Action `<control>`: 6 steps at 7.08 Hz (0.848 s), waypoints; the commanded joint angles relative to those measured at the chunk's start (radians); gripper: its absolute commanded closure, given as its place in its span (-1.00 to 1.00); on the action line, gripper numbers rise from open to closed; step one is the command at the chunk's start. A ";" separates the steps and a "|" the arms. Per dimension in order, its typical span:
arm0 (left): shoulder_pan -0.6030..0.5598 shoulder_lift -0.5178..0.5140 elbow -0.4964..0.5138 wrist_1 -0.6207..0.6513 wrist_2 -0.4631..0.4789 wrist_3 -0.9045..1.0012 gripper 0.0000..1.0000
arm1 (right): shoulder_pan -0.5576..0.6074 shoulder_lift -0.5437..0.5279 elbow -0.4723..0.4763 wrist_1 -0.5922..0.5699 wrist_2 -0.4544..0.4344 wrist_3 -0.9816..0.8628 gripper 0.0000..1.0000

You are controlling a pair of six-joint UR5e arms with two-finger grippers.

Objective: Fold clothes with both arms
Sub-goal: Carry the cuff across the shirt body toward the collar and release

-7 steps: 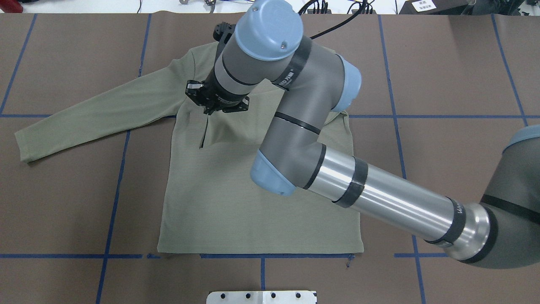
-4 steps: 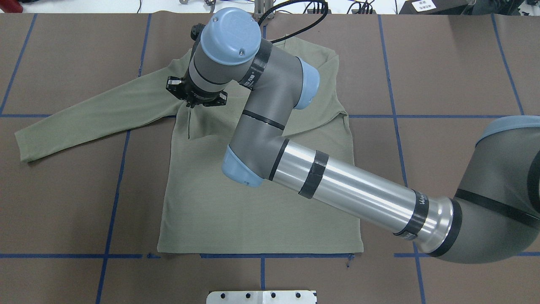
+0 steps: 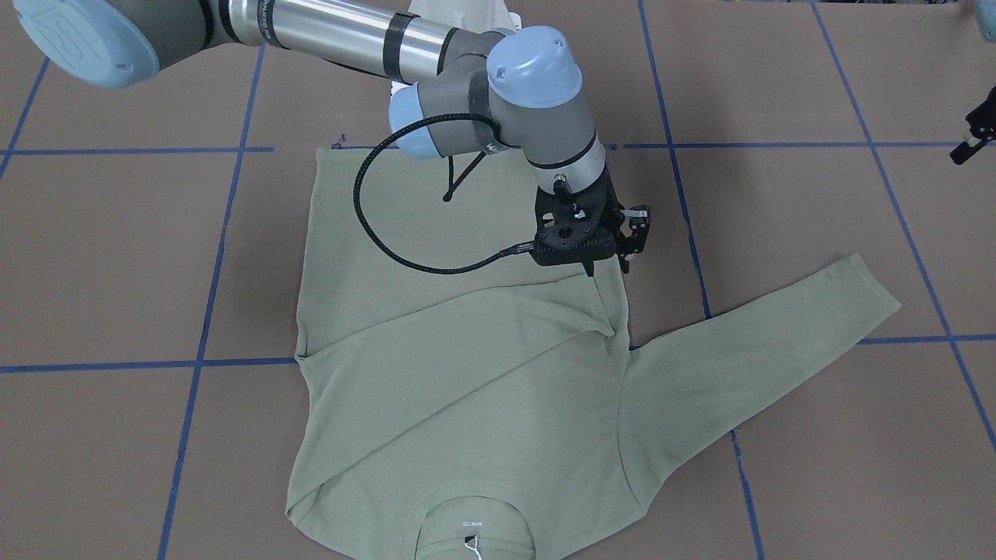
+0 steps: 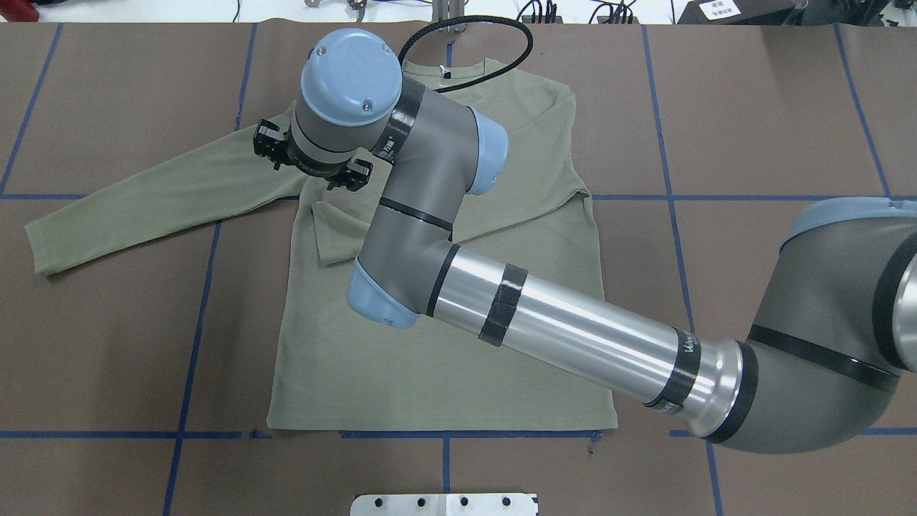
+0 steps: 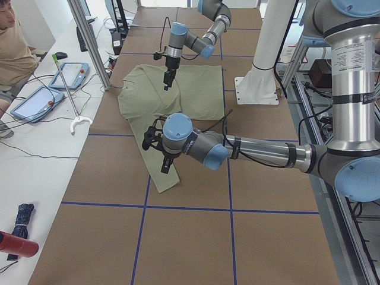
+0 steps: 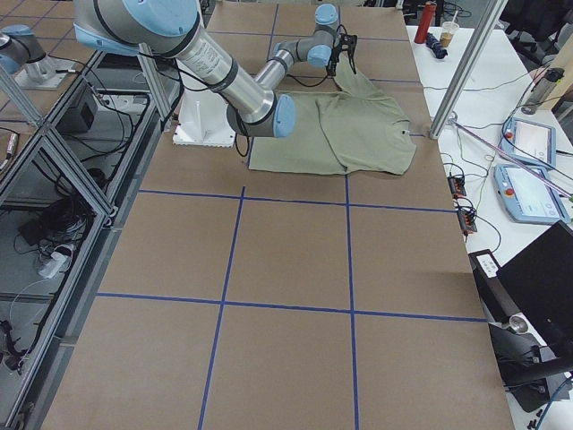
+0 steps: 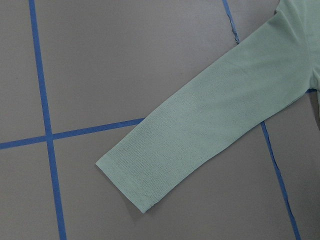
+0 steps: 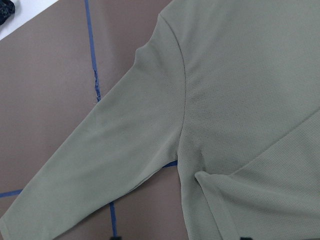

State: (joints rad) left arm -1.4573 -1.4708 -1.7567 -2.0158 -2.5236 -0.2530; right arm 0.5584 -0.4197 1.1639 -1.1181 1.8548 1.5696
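With the folded sleeve (image 3: 467, 334) laid across the chest, the right gripper (image 3: 607, 267) is best raised straight up, it is judged, so that the cuff (image 3: 605, 307) just beneath it is not dragged from its fold; its jaws are seen parted, with no cloth between. The shirt (image 4: 430, 358) is spread flat on the brown table cover (image 4: 752, 107) directly under that gripper, the outstretched sleeve (image 3: 762, 334) running out from just beside it. The left gripper (image 3: 974, 136) is held well apart from it, near that sleeve's end; it is empty, but whether its jaws are open or closed cannot be told.
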 commanded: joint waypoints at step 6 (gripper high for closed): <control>0.196 -0.227 0.384 -0.095 0.121 -0.106 -0.93 | 0.360 -0.581 0.422 -0.020 0.386 -0.235 -0.98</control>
State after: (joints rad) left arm -1.3029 -1.6419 -1.4751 -2.1096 -2.4082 -0.3473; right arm 0.8561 -0.9247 1.5538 -1.1418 2.1787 1.4138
